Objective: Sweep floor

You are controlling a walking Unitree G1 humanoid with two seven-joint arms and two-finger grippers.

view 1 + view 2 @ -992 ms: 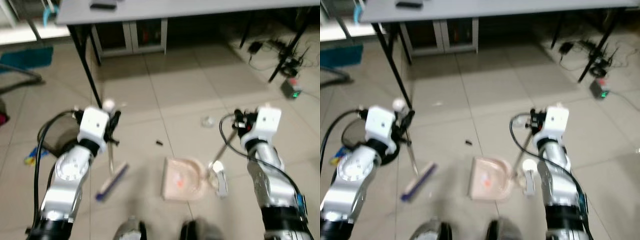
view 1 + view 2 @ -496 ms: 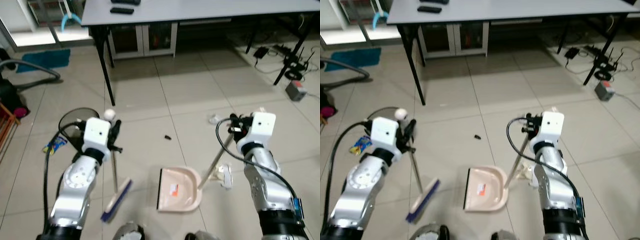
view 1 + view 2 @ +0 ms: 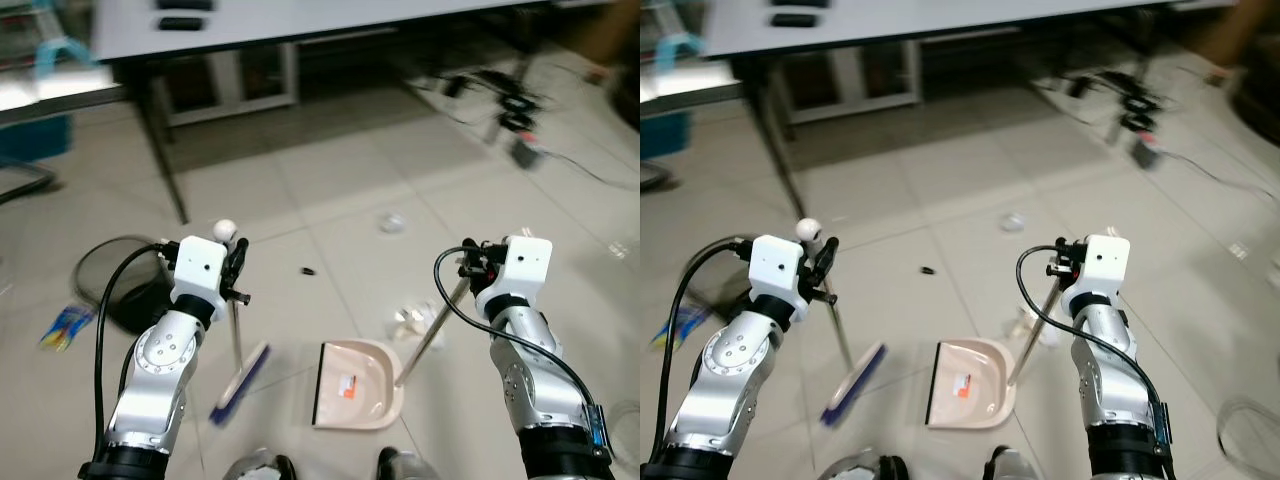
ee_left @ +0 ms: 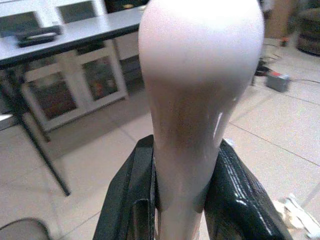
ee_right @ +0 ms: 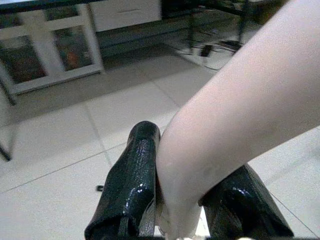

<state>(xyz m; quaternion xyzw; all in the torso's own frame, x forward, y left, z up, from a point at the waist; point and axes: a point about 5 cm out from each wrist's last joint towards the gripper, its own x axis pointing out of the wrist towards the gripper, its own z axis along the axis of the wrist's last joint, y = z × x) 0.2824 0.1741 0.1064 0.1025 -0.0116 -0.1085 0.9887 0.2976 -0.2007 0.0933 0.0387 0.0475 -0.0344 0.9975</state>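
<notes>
Tiled floor (image 3: pixel 340 190) stretches open ahead of the robot up to a grey table (image 3: pixel 300 20), whose dark leg (image 3: pixel 160 150) stands to the front left.

The left gripper (image 4: pixel 175 200) has its two black fingers (image 4: pixel 127 200) closed tight on the pale handle of the broom (image 3: pixel 238 330). The handle goes almost straight down, and the blue and white brush head (image 3: pixel 240 385) rests on the tiles just to the left of the dustpan (image 3: pixel 355 385), near it but not touching.

The right gripper (image 5: pixel 175 210) clamps its fingers (image 5: pixel 127 185) on the pale upper end of the dustpan handle (image 3: pixel 432 330). This handle slants down toward the left to the pink pan, which lies flat on the floor between the two arms, with its dark open edge facing the brush.

Small pieces of trash lie in the free area: a dark bit (image 3: pixel 308 270) ahead of the brush, a crumpled clear piece (image 3: pixel 392 222) further ahead, and some pale crumpled trash (image 3: pixel 412 318) just beside the dustpan handle.

On the left side a dark round bin (image 3: pixel 120 290) stands close to the left arm, and a blue and yellow wrapper (image 3: pixel 65 325) lies to the left of it. Cables and a small box (image 3: pixel 525 150) occupy the far right, under the table edge.
</notes>
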